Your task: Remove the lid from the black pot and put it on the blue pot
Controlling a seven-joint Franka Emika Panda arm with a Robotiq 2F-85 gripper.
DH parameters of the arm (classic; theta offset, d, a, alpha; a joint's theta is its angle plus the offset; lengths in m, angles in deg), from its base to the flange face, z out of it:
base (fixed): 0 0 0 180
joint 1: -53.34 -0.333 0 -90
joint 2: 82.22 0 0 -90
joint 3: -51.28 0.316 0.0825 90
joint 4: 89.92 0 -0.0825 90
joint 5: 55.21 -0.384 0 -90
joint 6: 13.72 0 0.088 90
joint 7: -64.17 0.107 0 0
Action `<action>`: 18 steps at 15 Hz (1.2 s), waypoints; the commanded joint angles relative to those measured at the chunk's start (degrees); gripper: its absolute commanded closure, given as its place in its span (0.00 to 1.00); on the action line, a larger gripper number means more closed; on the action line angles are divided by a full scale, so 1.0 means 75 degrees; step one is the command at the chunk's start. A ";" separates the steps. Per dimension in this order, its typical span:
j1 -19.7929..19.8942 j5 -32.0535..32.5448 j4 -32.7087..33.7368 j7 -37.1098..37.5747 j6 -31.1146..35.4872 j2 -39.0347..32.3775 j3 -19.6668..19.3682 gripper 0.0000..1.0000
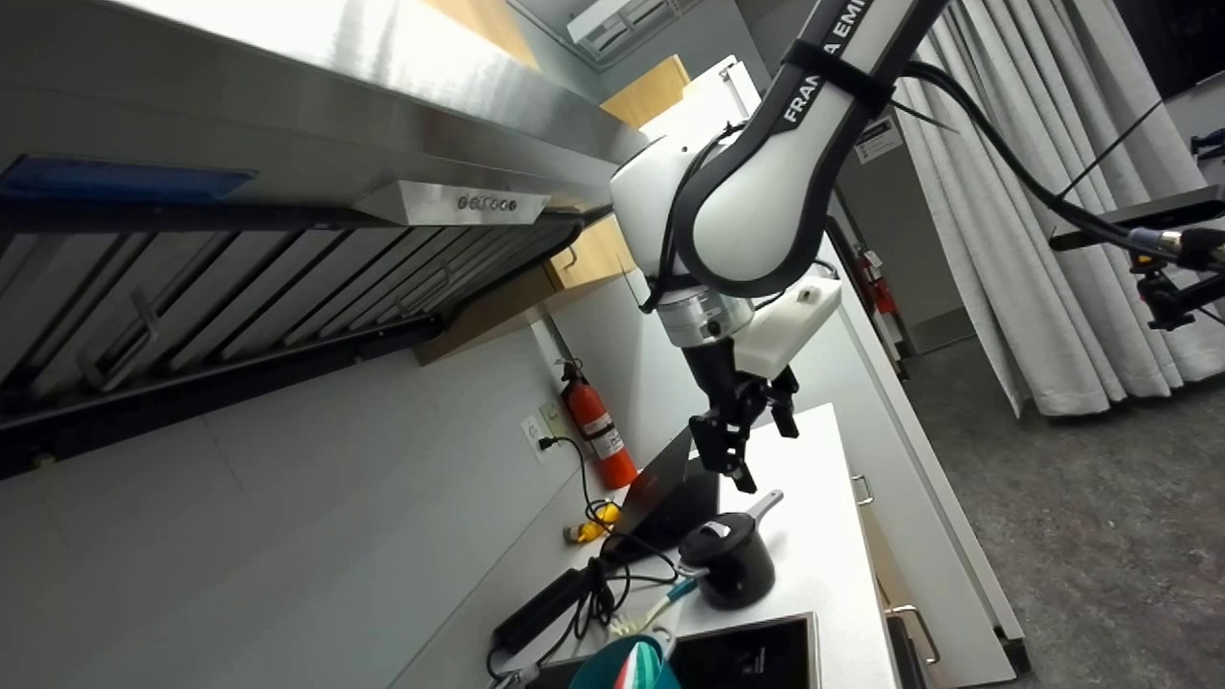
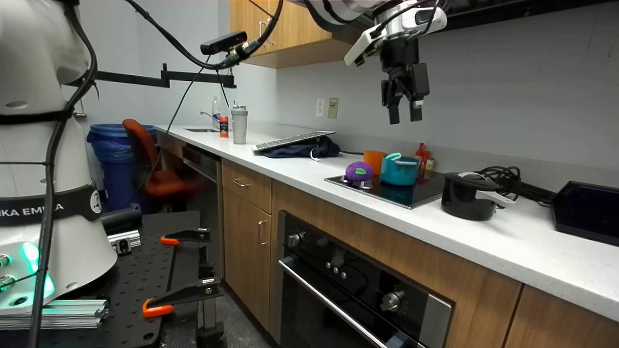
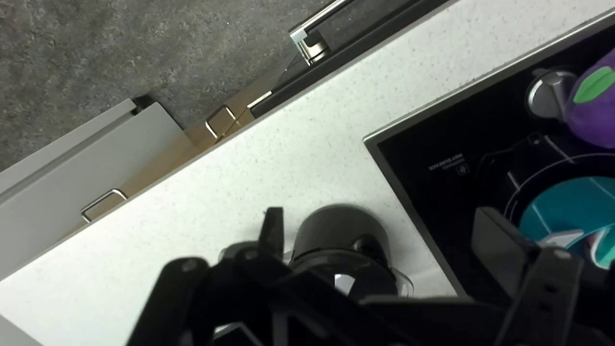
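The black pot (image 2: 468, 198) stands on the white counter beside the cooktop, with its long grey handle. A dark lid (image 2: 471, 181) sits on top of it; the lid also shows in an exterior view (image 1: 716, 538) and partly in the wrist view (image 3: 331, 266). The blue pot (image 2: 399, 171) is teal and stands on the cooktop without a lid; a green, white and red item sticks up in it, also seen in the wrist view (image 3: 567, 206). My gripper (image 2: 405, 117) is open and empty, high above the counter. In the wrist view its fingers (image 3: 379, 216) are wide apart, and the gripper hides part of the lid.
The cooktop (image 3: 432, 139) also holds a purple toy (image 2: 359, 171) and an orange cup (image 2: 375, 160). Red bottles (image 2: 421, 152) stand behind the blue pot. Black cables (image 2: 505, 179) and a black tray (image 2: 587, 212) lie near the black pot. A range hood (image 1: 287, 277) hangs overhead.
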 commanded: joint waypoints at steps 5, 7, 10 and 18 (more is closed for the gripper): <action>-0.0199 -0.0067 0.1482 0.0411 0.0185 -0.1330 -0.0350 0.00; -0.0252 -0.0038 0.1764 0.0526 0.0252 -0.1620 -0.0441 0.00; -0.0274 -0.0117 0.2181 0.0601 0.0375 -0.2004 -0.0577 0.00; -0.0262 -0.0330 0.3210 0.0643 0.0347 -0.2903 -0.0911 0.00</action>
